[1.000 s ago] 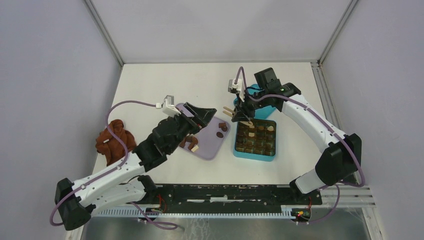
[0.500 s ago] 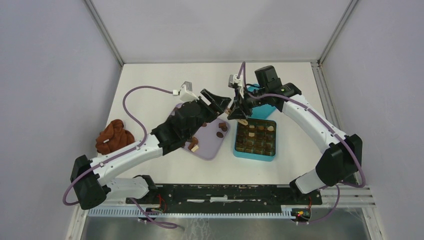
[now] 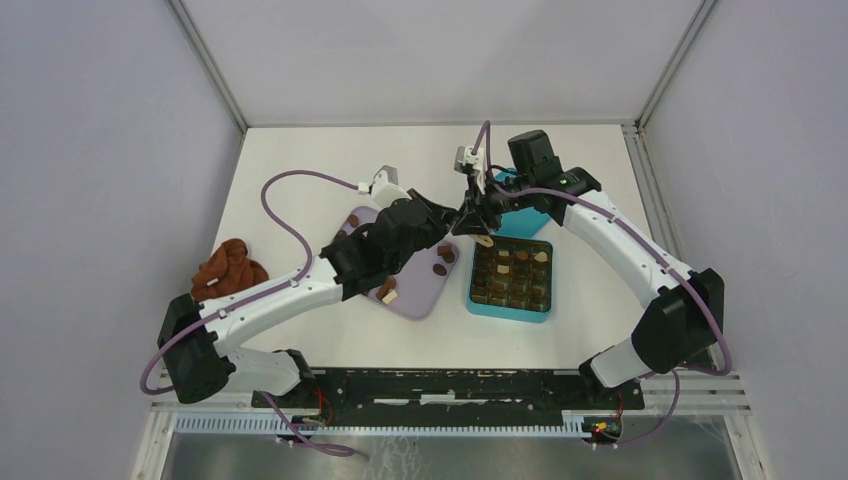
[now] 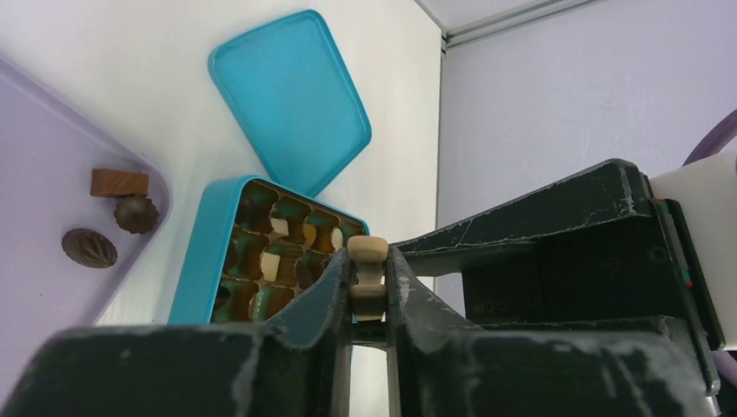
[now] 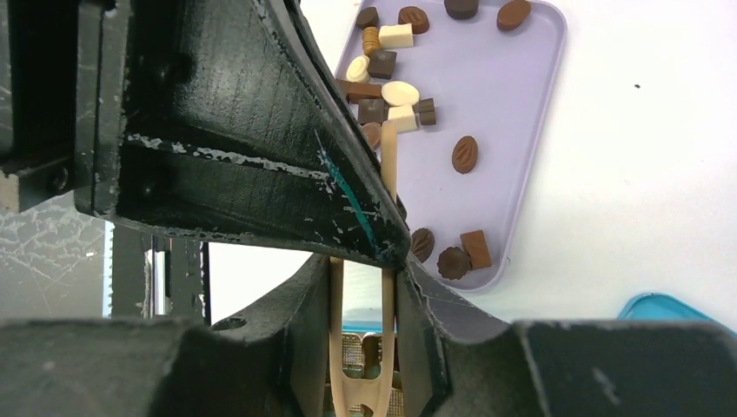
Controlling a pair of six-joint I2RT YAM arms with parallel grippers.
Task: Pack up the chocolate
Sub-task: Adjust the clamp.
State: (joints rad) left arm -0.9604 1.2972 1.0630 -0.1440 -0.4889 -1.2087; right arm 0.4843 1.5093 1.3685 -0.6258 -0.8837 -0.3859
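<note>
We count one white, matte surface (image 3: pixel 300 170) and two white-and-black arms on it, the left arm (image 3: pixel 270 300) and the right arm (image 3: pixel 620 240), meeting over the middle. Next in size is one smooth lilac tray (image 3: pixel 415 300) with rounded corners, then one teal box (image 3: pixel 472 290) fitted with a brown grid of cells, and one teal lid (image 4: pixel 291 104) lying flat just beyond it. One crumpled rust-brown cloth (image 3: pixel 230 272) sits well apart at the left edge. There is one pair of slim cream tongs (image 5: pixel 388 174). The right pincer (image 5: pixel 361 347) grips them near their joined end, and the left pincer (image 4: pixel 368 278) is drawn narrow across their two arms. The chocolate (image 5: pixel 466 154) is smallest: roughly eighteen loose pieces on the tray, ribbed ovals, a fluted dark round, plain rectangles and cream ovals, with several more seated in the box cells. Only the overhead view shows the cloth and both whole arms. Only the left wrist view shows the lid unobstructed, while overhead the right arm covers most of it. Only the right wrist view shows the crowd of pieces at the tray's far end, which the left arm hides from above
</note>
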